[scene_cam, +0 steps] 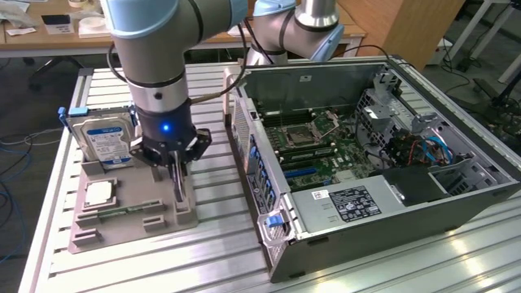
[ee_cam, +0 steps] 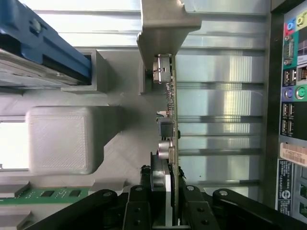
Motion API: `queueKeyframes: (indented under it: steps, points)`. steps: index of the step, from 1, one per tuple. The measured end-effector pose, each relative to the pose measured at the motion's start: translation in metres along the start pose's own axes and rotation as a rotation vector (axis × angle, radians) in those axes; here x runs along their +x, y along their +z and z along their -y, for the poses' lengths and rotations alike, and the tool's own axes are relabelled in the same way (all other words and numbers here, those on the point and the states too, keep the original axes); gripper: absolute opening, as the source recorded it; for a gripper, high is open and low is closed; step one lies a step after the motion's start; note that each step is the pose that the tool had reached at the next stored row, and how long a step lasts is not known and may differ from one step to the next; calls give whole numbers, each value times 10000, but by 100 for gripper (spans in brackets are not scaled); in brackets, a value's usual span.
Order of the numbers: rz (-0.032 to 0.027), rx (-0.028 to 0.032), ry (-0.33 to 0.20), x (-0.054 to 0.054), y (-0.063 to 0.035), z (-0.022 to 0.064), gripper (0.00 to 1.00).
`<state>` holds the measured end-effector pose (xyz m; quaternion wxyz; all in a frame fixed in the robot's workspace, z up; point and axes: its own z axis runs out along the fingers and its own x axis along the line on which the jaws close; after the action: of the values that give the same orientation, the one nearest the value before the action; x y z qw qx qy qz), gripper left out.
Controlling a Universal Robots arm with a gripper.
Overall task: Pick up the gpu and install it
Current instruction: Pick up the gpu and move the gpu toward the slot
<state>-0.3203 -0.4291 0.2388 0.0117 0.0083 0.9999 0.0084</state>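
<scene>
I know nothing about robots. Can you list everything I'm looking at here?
gpu: one, thin card with silvery bracket, held on edge by the gripper
hard drive: one, silver with blue label, upright in the holder
processor chip: one, silver, flat on the holder
memory stick: one, green, lying in the holder
holder: one, grey, exterior view's left
computer case: one, dark, open, exterior view's right
motherboard: one, green, inside the case
table: one, silvery, slatted
arm: one, grey and pale blue, above the holder
gripper: one, black, closed on the gpu
</scene>
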Motion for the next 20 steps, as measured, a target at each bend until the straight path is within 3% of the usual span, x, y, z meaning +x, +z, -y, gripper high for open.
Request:
queueKeyframes:
  steps: [4,5,7,8,9,12,20]
  points:
    - [1,-4,0,-4,-160,-3,28]
    - [-4,-26,-2,-6,-186,-2,28]
    - [-49,-131,2,-6,-189,-3,28]
    - [-59,-148,5,-5,-190,-4,28]
    - [-69,-152,7,-4,-190,-4,28]
    - [-201,-156,7,-6,-190,-3,28]
    - [-222,-153,9,-6,-199,-3,28]
